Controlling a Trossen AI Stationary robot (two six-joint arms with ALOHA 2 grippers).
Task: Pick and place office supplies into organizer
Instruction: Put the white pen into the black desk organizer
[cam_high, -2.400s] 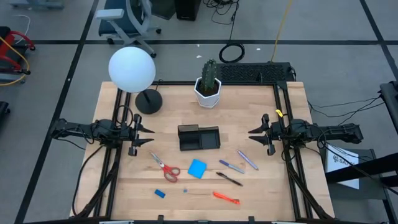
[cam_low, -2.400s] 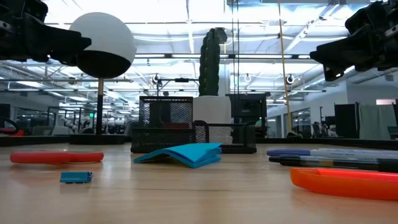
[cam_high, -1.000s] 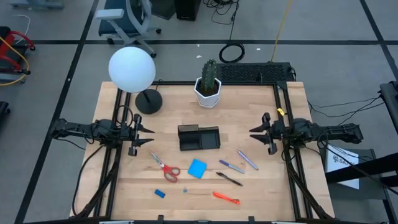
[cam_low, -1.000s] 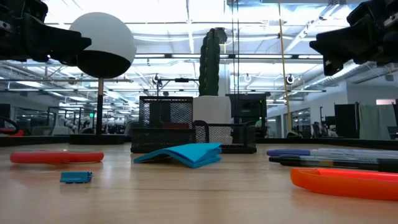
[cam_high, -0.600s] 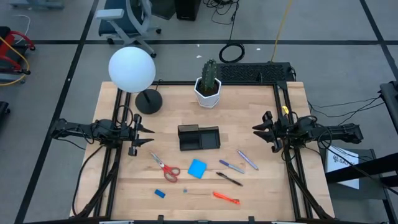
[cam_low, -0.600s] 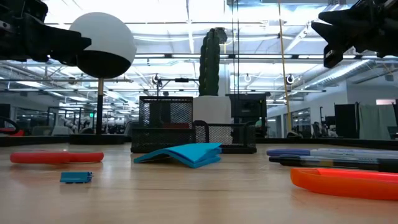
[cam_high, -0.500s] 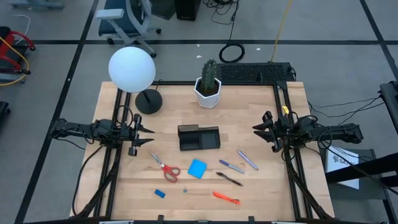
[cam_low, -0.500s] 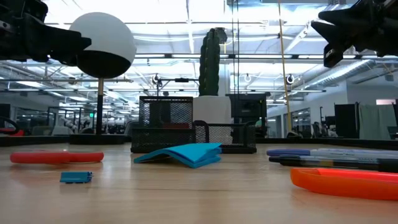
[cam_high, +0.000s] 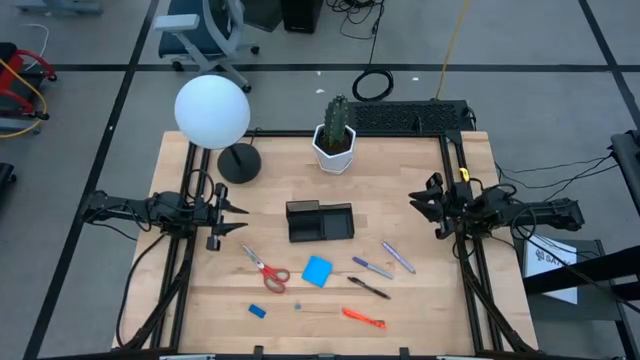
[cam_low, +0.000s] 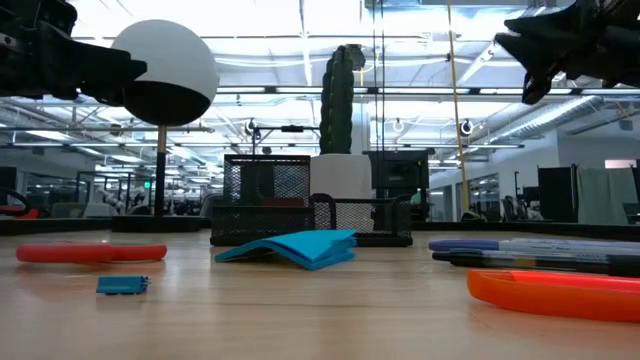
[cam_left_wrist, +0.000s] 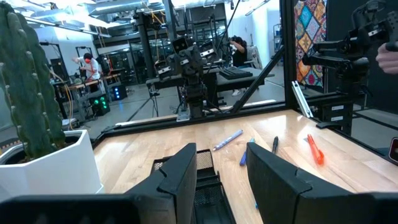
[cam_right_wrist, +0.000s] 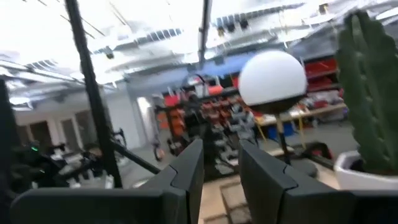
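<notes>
The black organizer stands at the table's middle. Nearer the front edge lie the office supplies: red-handled scissors, a blue pad, a tiny blue block, an orange pen, a black pen and two grey-blue markers. My left gripper hovers level at the table's left side, open, with nothing between its fingers. My right gripper hovers at the right side, open and tipped upward, its fingers bare.
A cactus in a white pot stands at the far edge, and a lamp with a white globe and a round black base at the far left. Bare wood lies between the organizer and each gripper.
My right gripper has risen a little and tipped its fingers upward, rolling slightly, while staying at the table's right side. Its fingers keep the same gap.
</notes>
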